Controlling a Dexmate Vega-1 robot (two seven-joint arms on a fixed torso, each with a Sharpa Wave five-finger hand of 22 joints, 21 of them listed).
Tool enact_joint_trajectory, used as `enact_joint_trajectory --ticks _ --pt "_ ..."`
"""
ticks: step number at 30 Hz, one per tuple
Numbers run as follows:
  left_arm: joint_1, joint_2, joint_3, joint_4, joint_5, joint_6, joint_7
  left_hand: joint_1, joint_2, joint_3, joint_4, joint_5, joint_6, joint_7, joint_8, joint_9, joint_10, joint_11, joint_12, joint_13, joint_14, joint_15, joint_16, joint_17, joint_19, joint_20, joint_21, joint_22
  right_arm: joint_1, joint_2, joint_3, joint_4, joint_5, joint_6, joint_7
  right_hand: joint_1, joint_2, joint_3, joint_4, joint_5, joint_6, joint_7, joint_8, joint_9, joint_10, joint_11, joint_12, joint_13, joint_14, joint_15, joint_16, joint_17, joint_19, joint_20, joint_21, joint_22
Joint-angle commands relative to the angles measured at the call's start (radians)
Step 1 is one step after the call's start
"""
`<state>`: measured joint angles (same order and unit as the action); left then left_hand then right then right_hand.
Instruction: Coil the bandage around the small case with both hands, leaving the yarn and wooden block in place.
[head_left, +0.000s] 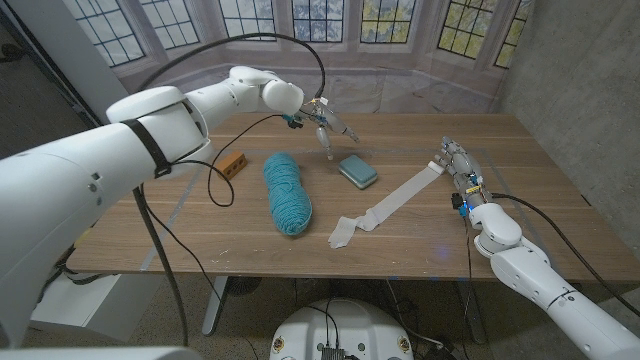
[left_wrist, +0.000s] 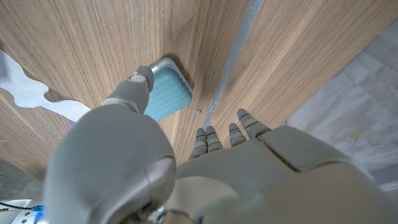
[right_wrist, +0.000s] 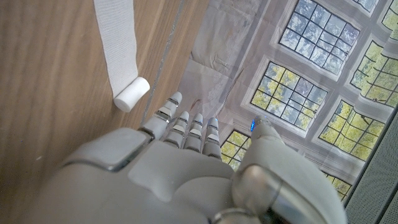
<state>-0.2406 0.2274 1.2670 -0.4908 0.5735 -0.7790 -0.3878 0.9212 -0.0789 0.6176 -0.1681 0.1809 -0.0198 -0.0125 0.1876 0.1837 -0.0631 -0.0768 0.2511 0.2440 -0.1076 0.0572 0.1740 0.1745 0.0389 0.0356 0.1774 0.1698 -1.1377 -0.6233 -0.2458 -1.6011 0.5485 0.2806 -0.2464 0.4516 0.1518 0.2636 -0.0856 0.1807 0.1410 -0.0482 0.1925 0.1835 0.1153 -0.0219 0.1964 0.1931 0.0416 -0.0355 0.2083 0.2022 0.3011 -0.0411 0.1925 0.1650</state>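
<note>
White bandage (head_left: 395, 205) is lying mostly unrolled, its roll beside our open right hand (head_left: 458, 164); our open left hand (head_left: 325, 124) is hovering by the teal case (head_left: 357, 171).

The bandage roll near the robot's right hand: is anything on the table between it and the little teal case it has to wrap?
Nothing visible. The bandage lies unrolled on bare wood, its rolled end by the right hand; the small case sits apart, beside the strip. The yarn lies off to the side.
</note>
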Motion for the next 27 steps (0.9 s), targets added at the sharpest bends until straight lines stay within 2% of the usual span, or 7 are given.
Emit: enact_joint_trajectory --ticks 1,13,27 --pt "-0.027 -0.067 0.088 0.095 -0.006 0.019 0.072 0.01 0.0 -0.005 0.001 -0.002 -0.008 0.003 0.005 0.004 -0.007 -0.001 0.005 0.006 -0.007 -0.001 0.0 0.004 -0.007 0.007 0.002 0.004 0.004 0.01 -0.003 0.018 0.004 0.011 0.007 -0.001 0.004 -0.001 -0.006 -0.003 0.003 0.008 0.0 0.003 0.003 0.01 0.002 0.002 0.005 -0.027 0.006 0.004 0.009 -0.065 -0.001 0.004" --pt "-0.03 -0.093 0.137 0.105 -0.03 0.041 0.092 0.014 0.002 -0.011 0.005 -0.002 -0.004 0.002 0.006 0.004 -0.008 0.001 0.01 0.007 -0.007 0.0 0.004 0.004 -0.008 0.008 0.006 0.004 -0.004 0.014 0.0 0.03 0.008 0.026 0.01 -0.001 0.005 -0.001 -0.008 -0.003 0.003 0.008 0.0 0.003 0.003 0.008 0.002 0.002 0.005 -0.027 0.006 0.004 0.009 -0.066 -0.002 0.004" --pt "-0.023 -0.114 0.163 0.11 -0.054 0.054 0.092 0.015 0.003 -0.017 0.007 -0.003 0.002 0.003 0.008 0.005 -0.005 0.0 0.015 0.008 -0.004 0.0 0.006 0.005 -0.006 0.007 0.009 0.004 -0.014 0.01 0.008 0.027 0.01 0.03 0.007 -0.002 0.005 -0.001 -0.01 -0.003 0.003 0.008 0.0 0.003 0.002 0.01 0.002 0.002 0.005 -0.027 0.006 0.004 0.009 -0.066 -0.002 0.004"
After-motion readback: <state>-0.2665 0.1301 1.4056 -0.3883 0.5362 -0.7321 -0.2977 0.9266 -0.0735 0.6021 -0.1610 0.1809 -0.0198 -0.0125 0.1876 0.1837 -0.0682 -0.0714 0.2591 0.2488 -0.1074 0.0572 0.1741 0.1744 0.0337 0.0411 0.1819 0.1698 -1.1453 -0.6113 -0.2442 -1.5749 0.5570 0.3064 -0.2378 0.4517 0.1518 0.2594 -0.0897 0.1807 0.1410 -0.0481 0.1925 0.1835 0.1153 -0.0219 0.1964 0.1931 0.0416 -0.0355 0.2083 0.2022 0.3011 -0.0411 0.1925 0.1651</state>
